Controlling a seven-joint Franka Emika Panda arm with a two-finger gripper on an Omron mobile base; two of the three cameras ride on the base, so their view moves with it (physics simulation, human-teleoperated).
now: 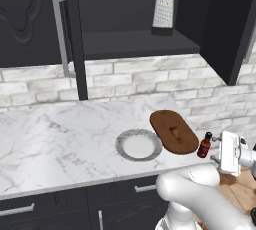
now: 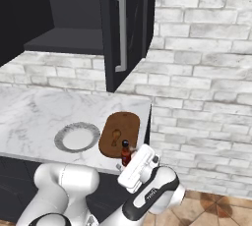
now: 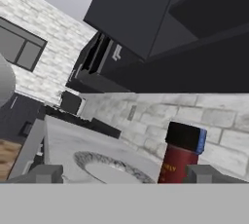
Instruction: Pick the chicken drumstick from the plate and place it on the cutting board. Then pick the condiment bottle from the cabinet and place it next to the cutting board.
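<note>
The chicken drumstick (image 1: 176, 133) (image 2: 116, 136) lies on the dark-brown oval cutting board (image 1: 172, 124) (image 2: 123, 122). The round grey-rimmed plate (image 1: 125, 144) (image 2: 61, 139) sits bare just left of the board. The condiment bottle (image 1: 204, 145) (image 2: 126, 152) (image 3: 179, 159) stands upright on the counter by the board's right front end. My gripper (image 1: 215, 149) (image 2: 130, 160) (image 3: 124, 174) is open and level with the bottle. In the hand view the bottle stands between the fingertips, close to the right one (image 3: 206, 173). The cabinet (image 1: 140, 44) (image 2: 130, 23) above hangs open.
A metal box grater (image 1: 163, 10) stands on the cabinet shelf. The cabinet door with its silver handle (image 2: 121, 31) juts out above the board. The marble counter (image 1: 60, 134) ends just right of the bottle, and a white brick wall (image 2: 197, 72) runs behind.
</note>
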